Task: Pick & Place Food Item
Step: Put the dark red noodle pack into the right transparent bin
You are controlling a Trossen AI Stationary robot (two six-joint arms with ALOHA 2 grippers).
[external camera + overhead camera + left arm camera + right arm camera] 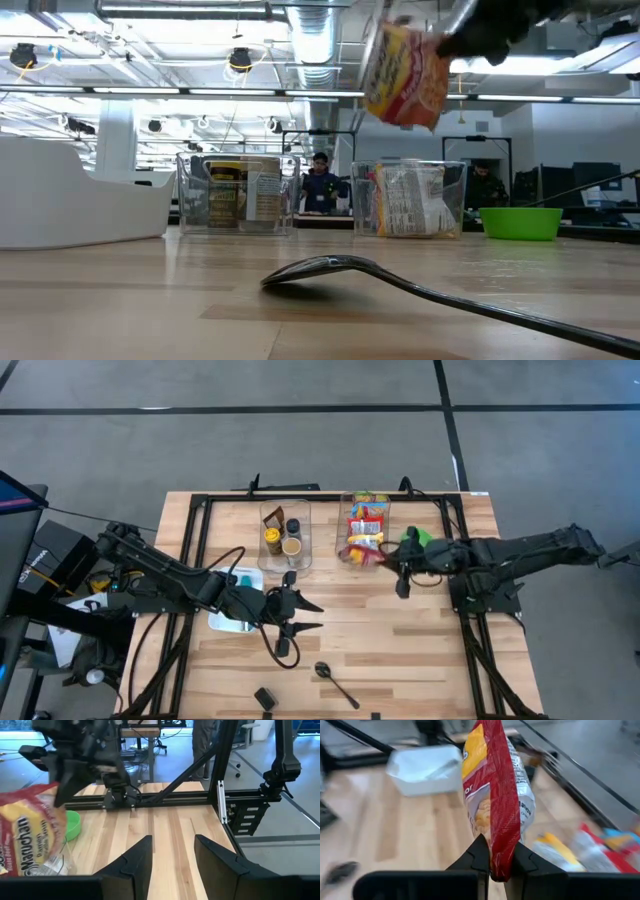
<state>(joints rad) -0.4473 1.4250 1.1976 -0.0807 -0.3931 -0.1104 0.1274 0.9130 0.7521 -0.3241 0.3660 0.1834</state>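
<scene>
Right arm stretched in from the table's right side, right gripper (388, 563) up in the air by the near end of the clear bin (365, 528) of snack packs. Fingers pinched tight on the edge of a noodle packet (492, 795), red and yellow, hanging off the table. Left arm reaching across from the left side, left gripper (312, 616) high over the bare wood in the middle, fingers partway apart, holding nothing.

Seen from above only: a second clear bin (285, 535) with jars, a white tray (228, 622) under the left arm, a spoon (335, 680) near the front edge, a small black thing (264, 698) next to it.

Seen from table height only: packet high above the bins, a green bowl (520, 222) to the right, two people far behind the table.

Seen from the left wrist only: packet dangling under the other arm, bowl just behind it.

Seen from the right wrist only: packet standing up between the two dark fingers.
</scene>
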